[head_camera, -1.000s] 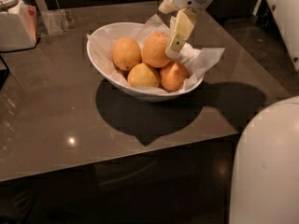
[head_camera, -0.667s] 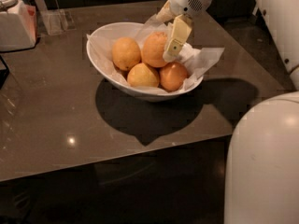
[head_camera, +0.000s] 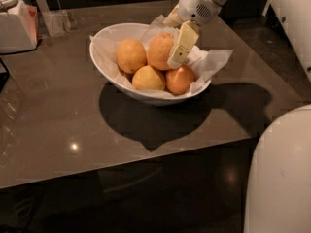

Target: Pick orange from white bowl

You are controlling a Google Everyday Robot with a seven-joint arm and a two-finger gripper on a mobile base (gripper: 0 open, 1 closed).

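The white bowl, lined with crumpled white paper, stands on the dark table and holds several fruits. The orange sits at the back middle of the bowl, with two yellower fruits to its left and front and a smaller reddish-orange fruit at the front right. My gripper reaches down into the bowl from the upper right and is open. One pale finger lies along the orange's right side. The other finger goes behind the orange and is mostly hidden. The orange rests in the bowl.
A white box-like object and a clear holder stand at the table's far left. The table's front edge runs across the lower part of the view. The robot's white body fills the lower right.
My gripper has shifted a little left and lower into the bowl, closer against the orange. The fruits and the bowl have not moved.
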